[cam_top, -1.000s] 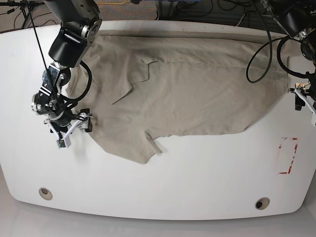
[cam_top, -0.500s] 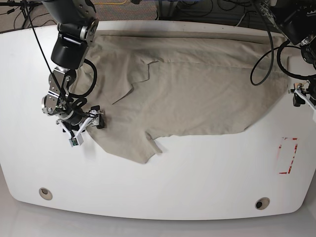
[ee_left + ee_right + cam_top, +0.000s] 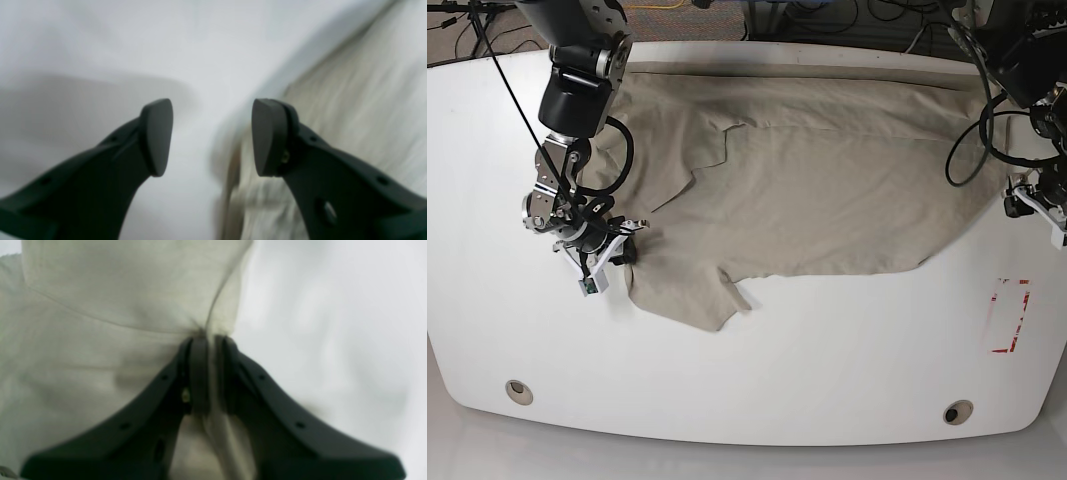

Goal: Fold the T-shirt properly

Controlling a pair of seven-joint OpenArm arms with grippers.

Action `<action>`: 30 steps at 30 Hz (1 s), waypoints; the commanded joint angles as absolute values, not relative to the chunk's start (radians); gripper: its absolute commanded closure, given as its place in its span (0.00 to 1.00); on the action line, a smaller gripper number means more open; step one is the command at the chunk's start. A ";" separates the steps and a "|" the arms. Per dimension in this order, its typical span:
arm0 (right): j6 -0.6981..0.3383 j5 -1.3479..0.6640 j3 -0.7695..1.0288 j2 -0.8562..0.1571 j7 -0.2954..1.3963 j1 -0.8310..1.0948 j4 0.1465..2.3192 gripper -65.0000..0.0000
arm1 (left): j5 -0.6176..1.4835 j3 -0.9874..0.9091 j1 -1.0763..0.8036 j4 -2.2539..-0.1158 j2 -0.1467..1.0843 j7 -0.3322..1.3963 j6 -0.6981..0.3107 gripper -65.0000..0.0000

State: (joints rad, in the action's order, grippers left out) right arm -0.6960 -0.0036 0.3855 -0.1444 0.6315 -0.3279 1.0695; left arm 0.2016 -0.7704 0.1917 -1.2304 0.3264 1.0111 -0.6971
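Right wrist view is showing what the base view cannot: the right gripper (image 3: pixel 210 350) is clenching a thin fold at the edge of the T-shirt (image 3: pixel 100 340), cloth pinched between both jaws. Left wrist view is showing the left gripper (image 3: pixel 212 136) standing released, one jaw over bare counter (image 3: pixel 100 50), the other over the shirt's edge. Counted: one shirt, two grippers, one counter. The shirt is lying spread and wrinkled, beige soft cloth; the counter is white and smooth.
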 commanded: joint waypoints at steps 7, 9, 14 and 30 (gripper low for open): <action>-0.698 -0.012 0.386 -0.154 0.618 -0.348 1.082 0.86 | 0.214 -0.657 0.286 -1.112 0.329 1.000 -0.698 0.45; -0.698 -0.012 0.386 -0.154 0.618 -0.348 1.082 0.86 | 0.216 -0.642 0.298 -1.101 0.328 1.000 -0.698 0.45; -0.698 -0.012 0.386 -0.154 0.618 -0.348 1.082 0.86 | 0.214 -0.627 0.321 -1.095 0.294 1.000 -0.698 0.45; -0.698 -0.012 0.386 -0.154 0.616 -0.334 1.082 0.86 | 0.214 -0.503 0.325 -1.069 0.269 1.003 -0.698 0.57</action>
